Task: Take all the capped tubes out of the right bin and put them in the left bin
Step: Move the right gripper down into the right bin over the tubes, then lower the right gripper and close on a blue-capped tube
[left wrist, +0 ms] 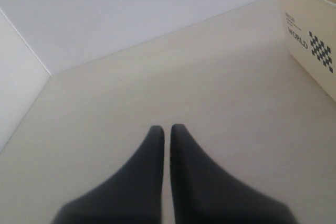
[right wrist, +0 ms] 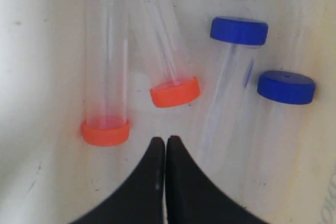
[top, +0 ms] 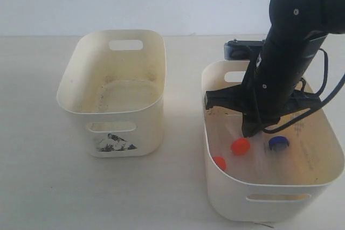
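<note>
The right bin [top: 269, 200] holds four capped tubes lying on its floor. Two have orange caps [right wrist: 105, 132] [right wrist: 175, 92] and two have blue caps [right wrist: 239, 30] [right wrist: 286, 86]. My right gripper [right wrist: 166, 140] is down inside this bin, shut and holding nothing, its tips just short of the orange-capped tubes. In the exterior view its tip [top: 250, 132] hangs above an orange cap [top: 240, 146]. The left bin [top: 70, 90], with a black sticker [top: 116, 144], shows no tubes inside. My left gripper [left wrist: 166, 128] is shut over bare table and does not show in the exterior view.
The right arm [top: 285, 52] leans over the right bin's back wall and hides part of its floor. A cream bin corner with black print [left wrist: 310, 40] stands ahead of the left gripper. A strip of table [top: 183, 133] separates the two bins.
</note>
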Motion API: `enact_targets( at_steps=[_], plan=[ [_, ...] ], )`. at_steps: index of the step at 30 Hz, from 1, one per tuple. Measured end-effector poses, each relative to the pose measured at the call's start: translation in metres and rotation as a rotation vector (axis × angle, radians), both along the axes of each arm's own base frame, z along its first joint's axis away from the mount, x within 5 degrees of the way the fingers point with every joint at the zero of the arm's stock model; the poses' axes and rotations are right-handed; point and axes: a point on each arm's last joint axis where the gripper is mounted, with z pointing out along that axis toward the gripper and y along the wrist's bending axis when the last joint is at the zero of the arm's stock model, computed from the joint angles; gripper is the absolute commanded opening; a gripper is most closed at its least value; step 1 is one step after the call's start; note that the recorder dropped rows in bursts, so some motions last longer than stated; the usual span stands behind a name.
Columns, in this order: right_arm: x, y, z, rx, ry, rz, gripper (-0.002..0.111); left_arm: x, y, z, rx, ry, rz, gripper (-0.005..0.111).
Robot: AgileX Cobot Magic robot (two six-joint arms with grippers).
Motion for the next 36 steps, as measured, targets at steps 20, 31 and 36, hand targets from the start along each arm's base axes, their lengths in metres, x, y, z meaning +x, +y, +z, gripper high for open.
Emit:
enact_targets(
  at_steps=[20, 31, 36],
  plan=[
    [0.011, 0.003, -0.043, -0.047, 0.060, 0.010, 0.000, 0.000, 0.000, 0.000, 0.000, 0.000, 0.000, 0.004],
    [0.017, 0.001, -0.044, -0.068, 0.012, 0.031, 0.067, 0.000, 0.000, 0.000, 0.000, 0.000, 0.000, 0.004],
    [0.017, -0.001, -0.051, -0.100, 0.037, 0.049, 0.067, 0.000, 0.000, 0.000, 0.000, 0.000, 0.000, 0.004]
  ],
)
